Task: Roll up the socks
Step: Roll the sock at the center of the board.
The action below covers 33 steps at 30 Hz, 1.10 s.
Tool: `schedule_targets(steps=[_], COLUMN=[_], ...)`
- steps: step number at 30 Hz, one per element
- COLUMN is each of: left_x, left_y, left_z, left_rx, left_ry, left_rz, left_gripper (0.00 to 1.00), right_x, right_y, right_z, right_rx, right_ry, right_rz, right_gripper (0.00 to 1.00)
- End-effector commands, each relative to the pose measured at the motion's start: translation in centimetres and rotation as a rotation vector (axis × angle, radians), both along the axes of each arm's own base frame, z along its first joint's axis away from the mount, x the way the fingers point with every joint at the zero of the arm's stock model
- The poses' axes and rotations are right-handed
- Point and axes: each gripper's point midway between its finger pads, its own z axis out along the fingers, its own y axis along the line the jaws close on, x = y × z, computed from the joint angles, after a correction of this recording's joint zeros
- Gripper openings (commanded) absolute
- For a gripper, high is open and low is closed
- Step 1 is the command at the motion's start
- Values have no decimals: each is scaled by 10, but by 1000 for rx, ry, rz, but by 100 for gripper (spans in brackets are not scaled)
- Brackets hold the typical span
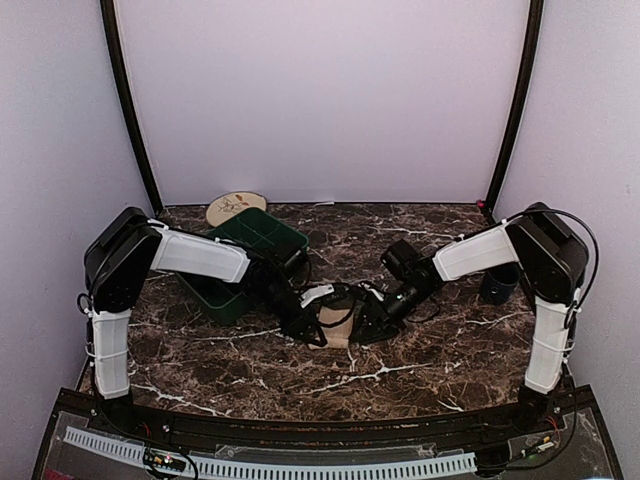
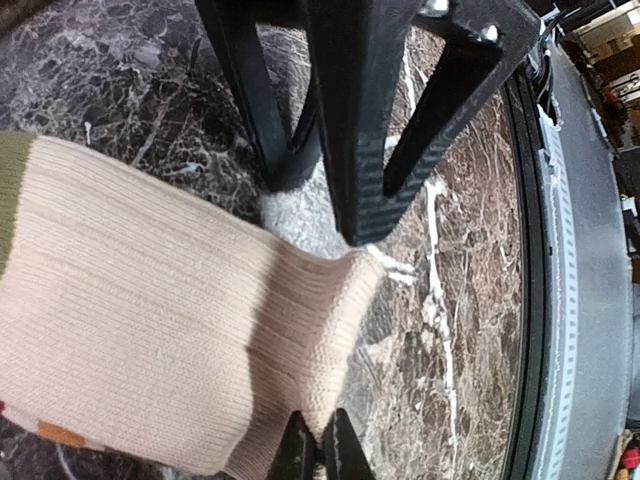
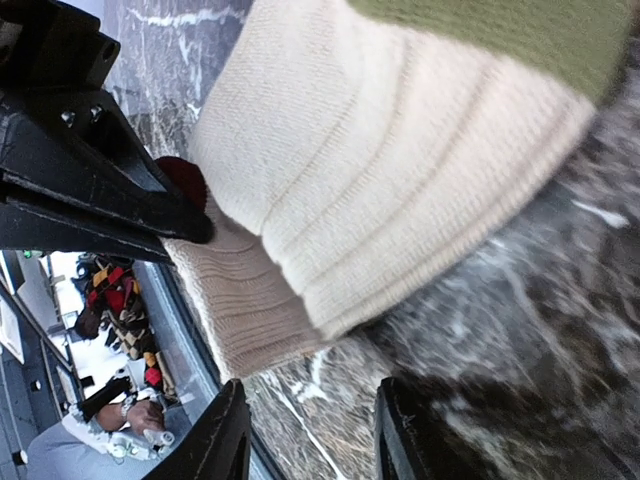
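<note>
On table: left pincer pinching tan sock; right pincer jaws apart.

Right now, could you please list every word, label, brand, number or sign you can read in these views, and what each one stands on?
No text can be read in any view.
On the round plate, the dark marks are too small to tell words from pattern.
On the tan sock, only plain knit shows, with no label.
</note>
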Motion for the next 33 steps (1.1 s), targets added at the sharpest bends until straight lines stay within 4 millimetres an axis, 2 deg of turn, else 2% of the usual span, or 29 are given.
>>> schedule_targets(steps=[1,8,12,16,18,25,29,33], left_x=[-10,-12,-10,-3,4,30,34,35], left_y=[-6,-12,-11,-11,-11,-10,-10,-10], left_z=[7,3,-1,-2,-1,6,2,-3], left_rx=[-11,-3,11,11,8,-10,-15,-13], left_ry=[117,194,249,296,311,316,335,359], left_rz=[-20,-31,-23,-3,10,53,61,64], left_gripper=[0,0,0,0,0,0,0,0], right_x=[15,27,27,23,21,3,-5,-7], right_y=[-14,-35,-48,-51,-49,-36,-24,-15], right_z=[-1,12,15,17,28,45,51,47], right_rx=[-64,-154,-266,-379,-399,-434,-449,-499], right_ry=[-96,-295,-459,-636,-723,-924,-1027,-1131], right_rz=[-67,-142,-136,-95,-83,-8,79,195], right_gripper=[41,40,38,36,35,33,34,37])
